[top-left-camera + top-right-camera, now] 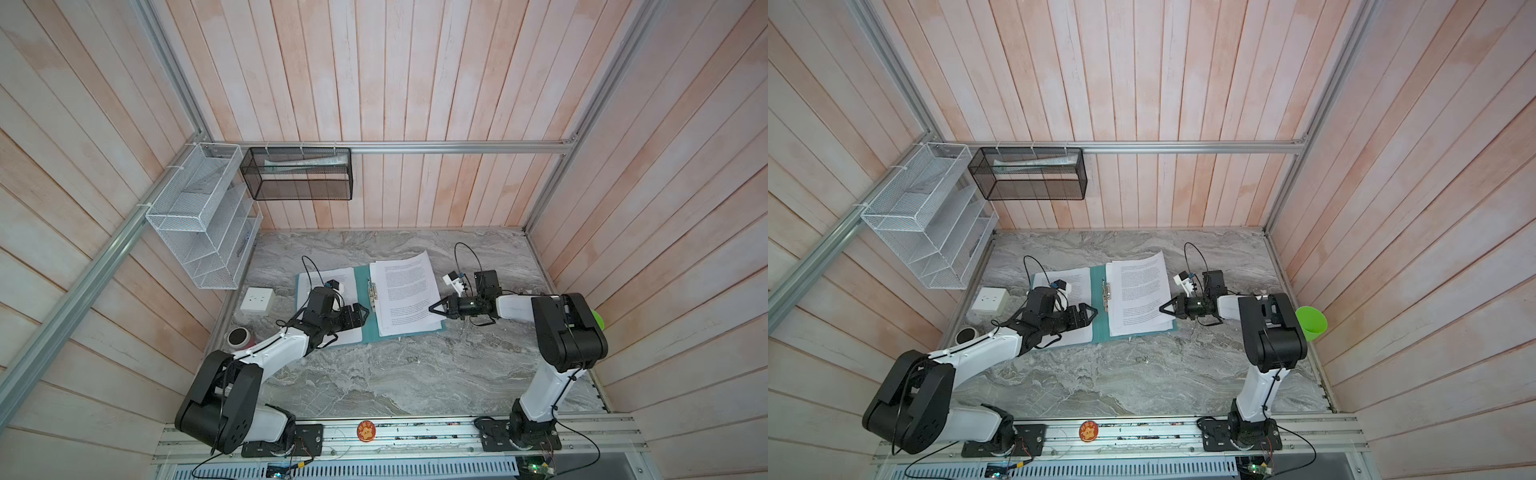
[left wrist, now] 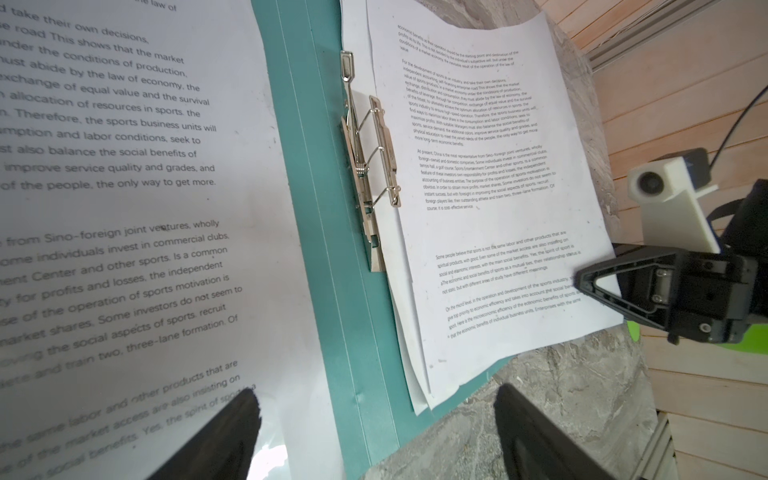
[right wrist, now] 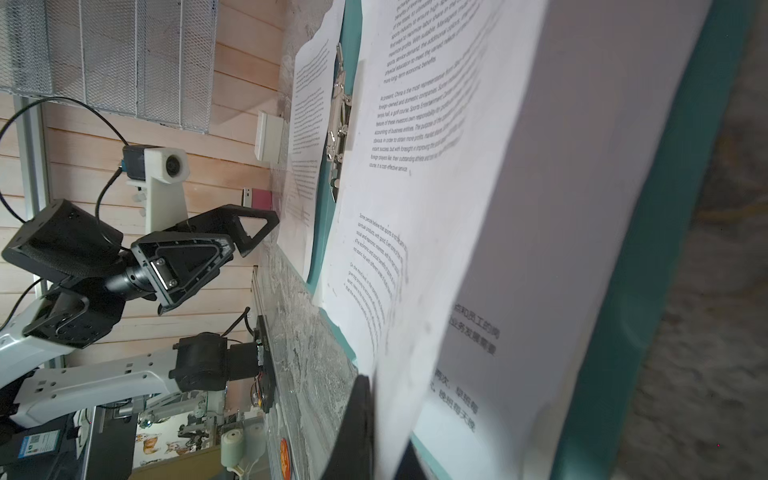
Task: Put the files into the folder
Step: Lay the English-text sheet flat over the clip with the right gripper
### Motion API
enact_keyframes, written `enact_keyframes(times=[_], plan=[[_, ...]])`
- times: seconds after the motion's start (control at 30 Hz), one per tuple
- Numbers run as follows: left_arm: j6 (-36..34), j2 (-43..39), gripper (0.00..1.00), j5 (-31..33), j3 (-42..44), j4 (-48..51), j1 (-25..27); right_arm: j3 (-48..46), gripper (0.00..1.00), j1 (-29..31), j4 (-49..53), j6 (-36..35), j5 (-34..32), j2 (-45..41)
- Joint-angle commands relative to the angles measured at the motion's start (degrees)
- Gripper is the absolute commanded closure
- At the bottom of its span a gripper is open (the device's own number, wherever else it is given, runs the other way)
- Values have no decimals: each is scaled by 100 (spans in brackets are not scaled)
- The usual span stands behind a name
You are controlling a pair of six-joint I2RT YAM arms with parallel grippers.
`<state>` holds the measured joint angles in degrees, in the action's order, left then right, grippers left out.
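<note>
Left arm [image 1: 270, 345] hovers over folder [image 1: 362, 282], jaws spread; right jaws pinch files [image 1: 407, 291].

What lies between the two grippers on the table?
The open folder's teal spine with its metal clip, then the files that the right gripper pinches, as both top views show.

Each arm has white link shells [image 1: 282, 343] joined by bulky black joint housings [image 1: 569, 332] and is mounted on a black base plate [image 1: 309, 436]. The left gripper [image 1: 362, 312] and right gripper [image 1: 435, 309] are black. Their fingers [image 3: 249, 226] are open triangular frames, and silver screws [image 3: 159, 262] are set in the gripper body. A white moulded bracket [image 3: 166, 199] carries each round-lensed wrist camera [image 3: 172, 165], which is fed by a thin black cable [image 3: 66, 98].
</note>
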<state>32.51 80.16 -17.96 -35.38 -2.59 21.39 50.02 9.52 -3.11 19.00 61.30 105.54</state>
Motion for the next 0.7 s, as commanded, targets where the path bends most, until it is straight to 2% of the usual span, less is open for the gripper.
enact_keyframes(times=[0.0,0.47,0.67], plan=[[-146,78,10,-24,-58,-16,-27,239,100,84,434,-399,207,190],[-175,136,10,-71,-101,-22,-29,530,100,127,1521,-1309,383,214],[-218,160,10,-68,-110,-7,-29,428,100,30,1652,-1433,414,102]])
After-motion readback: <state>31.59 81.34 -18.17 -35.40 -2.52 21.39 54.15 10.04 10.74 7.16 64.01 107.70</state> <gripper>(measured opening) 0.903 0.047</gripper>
